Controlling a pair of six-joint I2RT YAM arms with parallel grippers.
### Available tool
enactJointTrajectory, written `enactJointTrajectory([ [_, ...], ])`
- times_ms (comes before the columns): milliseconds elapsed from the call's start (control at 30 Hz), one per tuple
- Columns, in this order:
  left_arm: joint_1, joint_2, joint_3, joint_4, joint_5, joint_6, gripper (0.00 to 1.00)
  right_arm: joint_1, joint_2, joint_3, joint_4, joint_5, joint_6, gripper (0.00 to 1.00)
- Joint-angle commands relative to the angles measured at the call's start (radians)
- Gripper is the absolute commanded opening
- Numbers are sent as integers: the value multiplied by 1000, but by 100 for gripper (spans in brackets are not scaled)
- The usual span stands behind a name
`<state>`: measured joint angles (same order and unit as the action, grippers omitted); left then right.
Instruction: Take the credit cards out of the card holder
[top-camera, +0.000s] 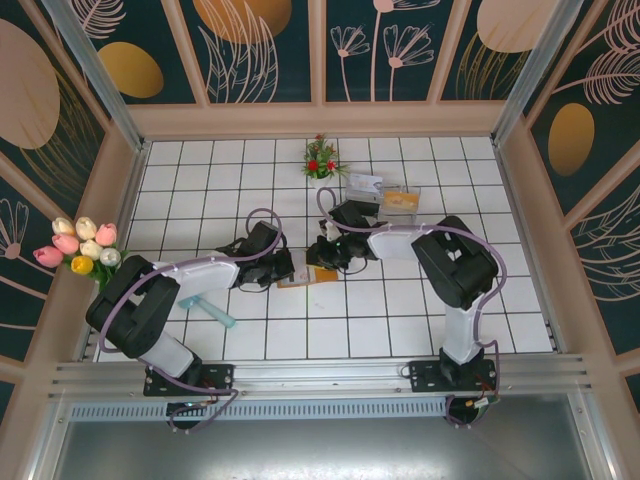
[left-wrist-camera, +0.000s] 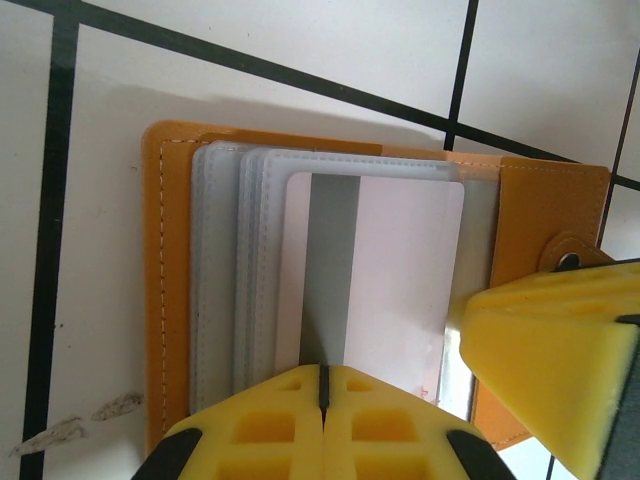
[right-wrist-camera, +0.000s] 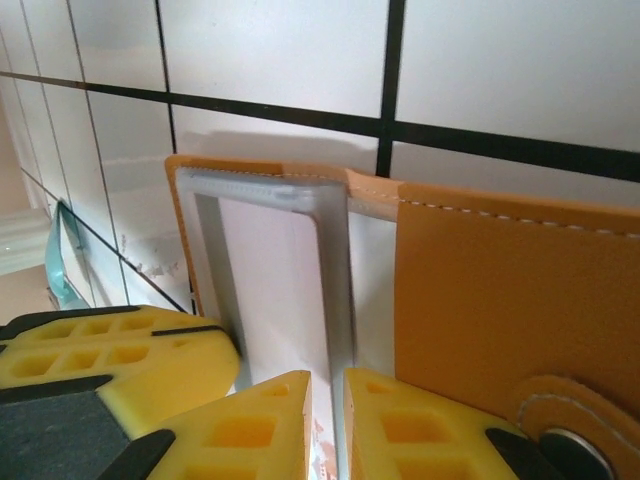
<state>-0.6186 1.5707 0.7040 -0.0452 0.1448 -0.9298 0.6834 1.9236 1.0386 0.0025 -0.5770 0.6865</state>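
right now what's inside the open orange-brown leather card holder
The orange-brown leather card holder holds stacked clear plastic sleeves; the top one holds a white card with a grey stripe. Lower sleeves' contents are covered.

Bright, evenly lit from above. Soft shadow along card holder (left-wrist-camera: 540, 210) edge. Blur on near fingertips (right-wrist-camera: 260, 430), slight corner distortion overhead.

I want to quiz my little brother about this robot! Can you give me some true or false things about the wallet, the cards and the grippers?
1. The card holder lies open on the white tiles. True.
2. A white card with a grey stripe sits in its clear sleeve. True.
3. The left gripper is wide open. False: its fingers are pressed together.
4. The teal tool is tucked inside the card holder. False: it lies loose on the tiles.
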Motion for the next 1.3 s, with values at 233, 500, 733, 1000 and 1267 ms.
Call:
enactJointTrajectory([
  [233, -1, 41, -55, -92, -64, -9, 0, 10, 45, 13, -1, -15, -11, 21],
  [500, 1, 64, -54, -82, -38, 11, 0, 8, 57, -10, 61, -80, -26, 19],
  [733, 1, 81, -53, -87, -31, 21, 1, 4, 71, -15, 54, -72, -41, 15],
  [1000, 1, 49, -50, -130, -80, 11, 10, -22, 49, -61, 79, -65, -45, 9],
  [1267, 1, 12, -40, -169, -117, -4, 28, -51, 17, -95, 82, -46, -58, 8],
])
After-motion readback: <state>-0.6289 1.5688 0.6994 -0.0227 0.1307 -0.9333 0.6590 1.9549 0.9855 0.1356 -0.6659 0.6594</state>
